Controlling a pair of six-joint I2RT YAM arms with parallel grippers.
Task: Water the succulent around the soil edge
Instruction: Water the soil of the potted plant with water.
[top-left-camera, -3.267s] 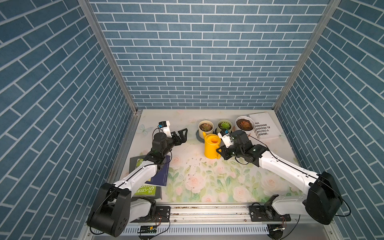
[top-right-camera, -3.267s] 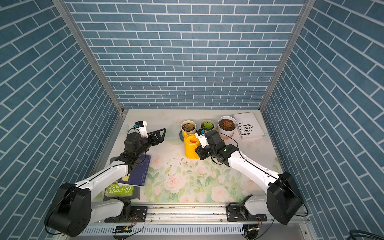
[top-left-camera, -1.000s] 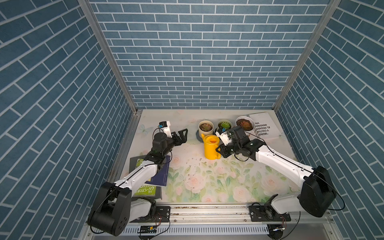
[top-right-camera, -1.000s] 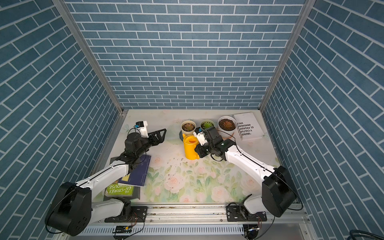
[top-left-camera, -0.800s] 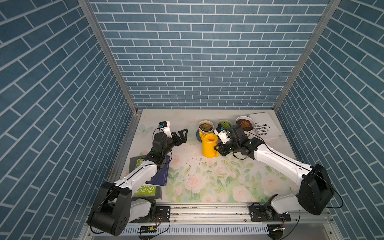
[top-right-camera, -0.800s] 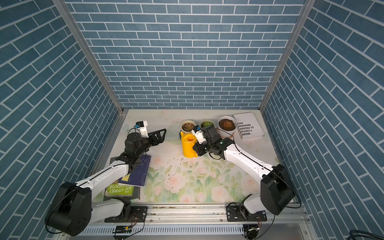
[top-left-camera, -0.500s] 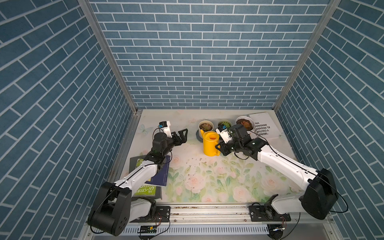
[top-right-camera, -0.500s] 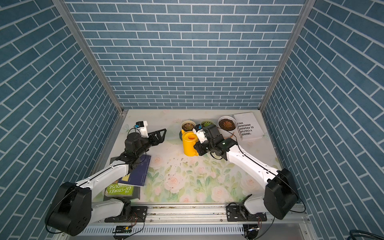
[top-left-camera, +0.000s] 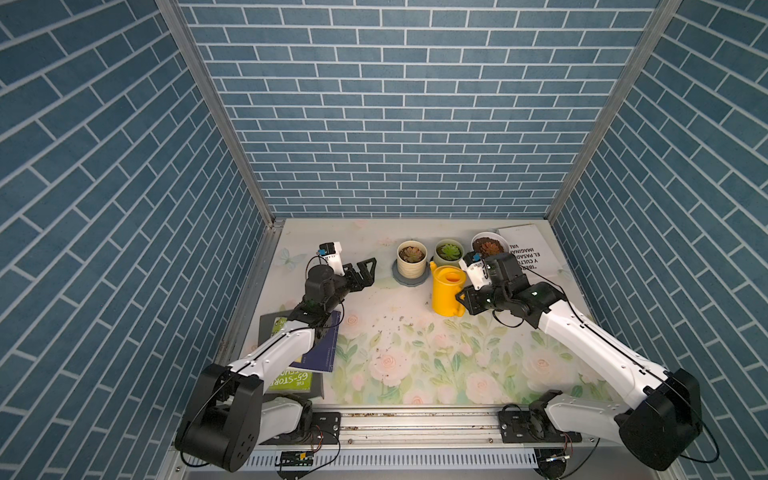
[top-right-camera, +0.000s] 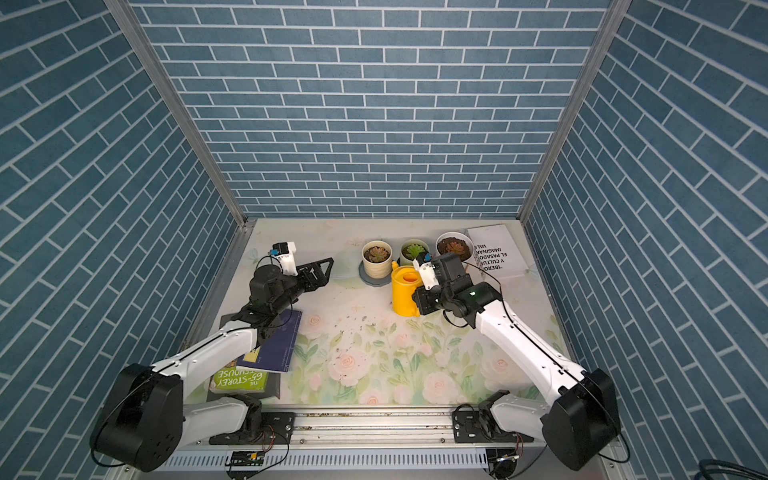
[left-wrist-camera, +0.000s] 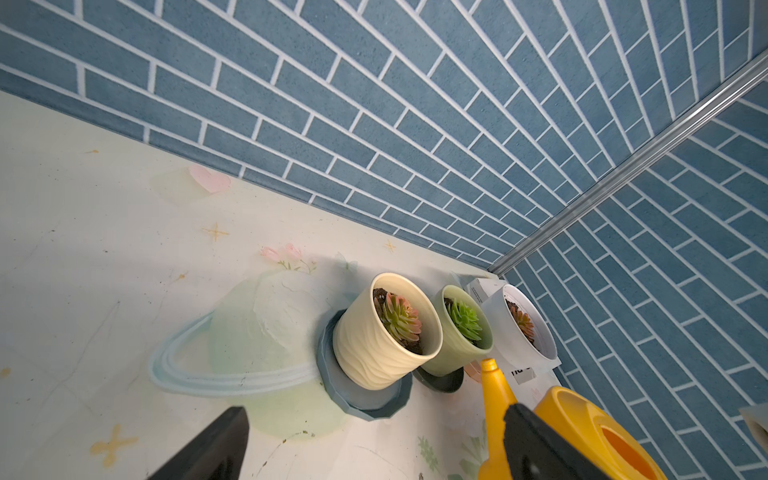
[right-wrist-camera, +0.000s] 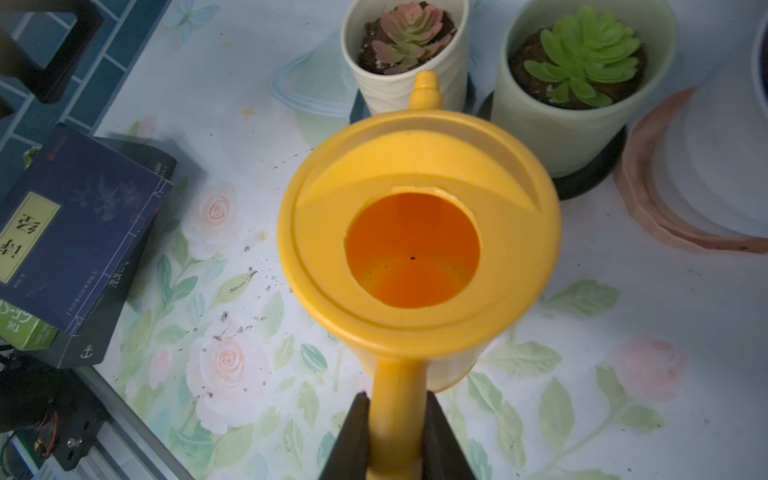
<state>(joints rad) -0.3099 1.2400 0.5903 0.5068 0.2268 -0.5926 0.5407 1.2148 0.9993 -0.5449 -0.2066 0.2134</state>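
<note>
The succulent (top-left-camera: 489, 248) is a reddish-orange rosette in a wide white pot (top-right-camera: 468, 240) at the back right, in both top views. Its soil edge (top-right-camera: 444, 244) is a dark ring inside the white rim, and the left wrist view shows the rosette (left-wrist-camera: 523, 322) too. My right gripper (top-left-camera: 461, 300) is shut on the handle of an upright yellow watering can (top-left-camera: 446, 291), just in front of the pots. In the right wrist view the gripper (right-wrist-camera: 395, 398) clamps the handle of the can (right-wrist-camera: 415, 174), whose spout (right-wrist-camera: 424, 89) points between the cream and green pots. My left gripper (top-left-camera: 368, 269) hangs open and empty at the left.
A cream pot (top-left-camera: 411, 266) on a grey saucer and a pale green pot (top-left-camera: 439, 258) stand left of the white pot. A white book (top-left-camera: 525, 249) lies at the back right. Stacked books (top-left-camera: 307, 353) lie under my left arm. Soil crumbs (top-left-camera: 390, 328) dot the floral mat.
My right gripper has carried the yellow watering can to the right, closer to the white pot. The left arm has not moved.
</note>
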